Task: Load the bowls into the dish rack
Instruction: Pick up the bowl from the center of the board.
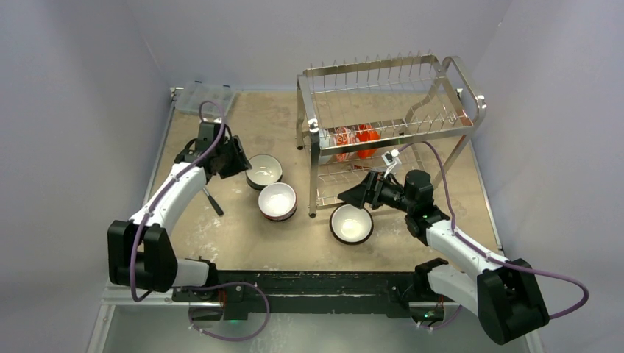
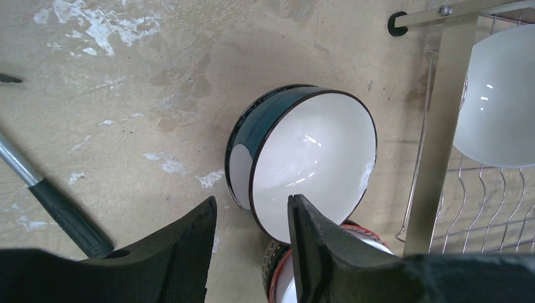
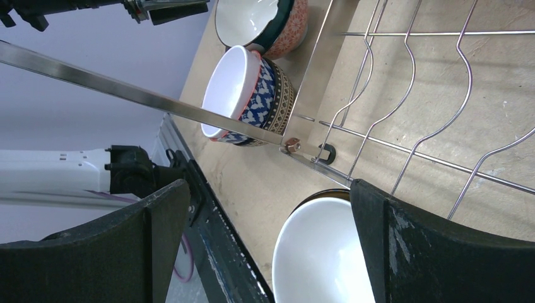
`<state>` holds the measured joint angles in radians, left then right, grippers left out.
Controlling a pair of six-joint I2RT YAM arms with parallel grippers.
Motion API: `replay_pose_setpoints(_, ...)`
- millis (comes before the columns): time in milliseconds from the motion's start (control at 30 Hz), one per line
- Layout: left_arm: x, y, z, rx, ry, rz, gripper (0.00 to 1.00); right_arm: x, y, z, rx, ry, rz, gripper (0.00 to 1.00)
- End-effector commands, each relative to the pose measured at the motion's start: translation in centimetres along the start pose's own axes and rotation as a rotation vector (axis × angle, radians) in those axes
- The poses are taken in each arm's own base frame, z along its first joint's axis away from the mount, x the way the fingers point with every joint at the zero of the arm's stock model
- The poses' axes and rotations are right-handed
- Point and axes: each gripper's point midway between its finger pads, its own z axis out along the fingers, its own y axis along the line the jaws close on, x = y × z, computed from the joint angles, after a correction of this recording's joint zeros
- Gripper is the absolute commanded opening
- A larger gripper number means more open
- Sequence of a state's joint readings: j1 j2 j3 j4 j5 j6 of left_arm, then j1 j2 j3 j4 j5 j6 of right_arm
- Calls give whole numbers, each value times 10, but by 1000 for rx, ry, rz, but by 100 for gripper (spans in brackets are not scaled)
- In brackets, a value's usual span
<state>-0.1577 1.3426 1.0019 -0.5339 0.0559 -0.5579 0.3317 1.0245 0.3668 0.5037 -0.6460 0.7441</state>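
Now my left gripper (image 2: 252, 201) sits parted at the left rim of the dark bowl (image 2: 315, 164); my right gripper (image 3: 270, 186) gapes wide over the white bowl (image 3: 322, 259) beside the dish rack (image 1: 314, 173).

The dish rack (image 1: 390, 125) stands on the right half of the table (image 1: 243, 243), with the racked bowls (image 1: 346, 143) side by side in its lower tier, toward its left end. The front bowl (image 1: 351, 223) rests on the table just before the rack's front-left leg; the middle bowl (image 1: 277, 201) lies left of that leg, and the far bowl (image 1: 264, 170) just behind it. Farther left of the rack lies a handled tool (image 1: 213, 200), and a compartment box (image 1: 206, 95) sits well left, at the table's back edge.
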Motion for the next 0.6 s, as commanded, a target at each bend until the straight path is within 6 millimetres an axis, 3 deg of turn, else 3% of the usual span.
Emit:
replay_pose_setpoints(0, 1, -12, 12, 57, 12, 10, 44, -15, 16, -1, -37, -35, -49, 99)
replay_pose_setpoints(167, 11, -11, 27, 50, 53, 19, 38, -16, 17, -2, -36, -38, -52, 99)
replay_pose_setpoints(367, 8, -12, 23, 58, 34, 17, 3, -19, 20, -3, -38, -43, -53, 99)
replay_pose_setpoints(567, -4, -10, 8, 34, -25, 15, 0, -21, 25, -4, -49, -47, -58, 99)
